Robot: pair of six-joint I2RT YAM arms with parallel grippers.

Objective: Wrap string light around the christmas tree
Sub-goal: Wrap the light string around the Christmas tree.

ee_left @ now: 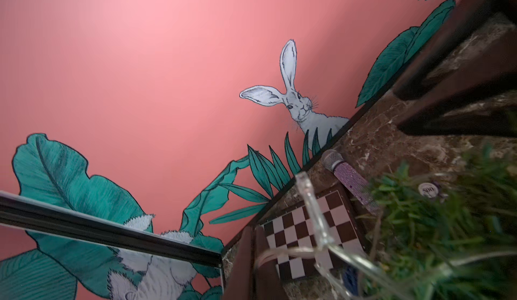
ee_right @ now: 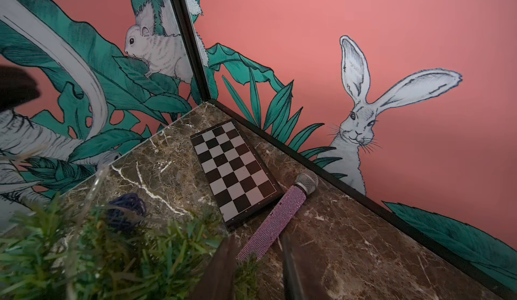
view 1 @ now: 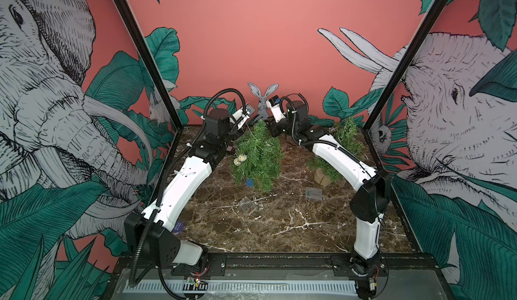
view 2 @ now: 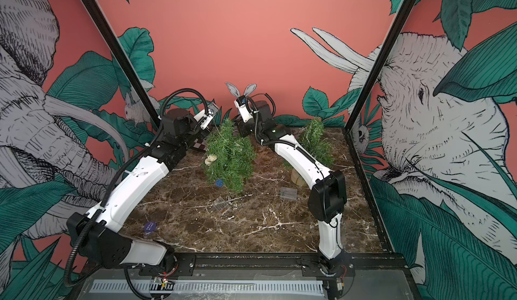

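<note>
Handoff geometry: left gripper (ee_left: 255,259) is pressed shut and, as far as the blurred wrist view lets you judge, it's pinching the string (ee_left: 314,212) at its near end. Tree (view 1: 258,156) stands centre. In both top views the left gripper sits at the tree's 11 o'clock by the tip, and the right gripper (ee_right: 257,270) at 1 o'clock, jaws spread with nothing between them. String leaves the left pinch and runs toward 3 o'clock into the top needles, so its long axis lies across the tip, pointing at your right gripper. From the right gripper it's at 9 o'clock, with the tip between. Right arm is nearer the free run, so you'd likely reach over the tip to carry the loop behind.
</note>
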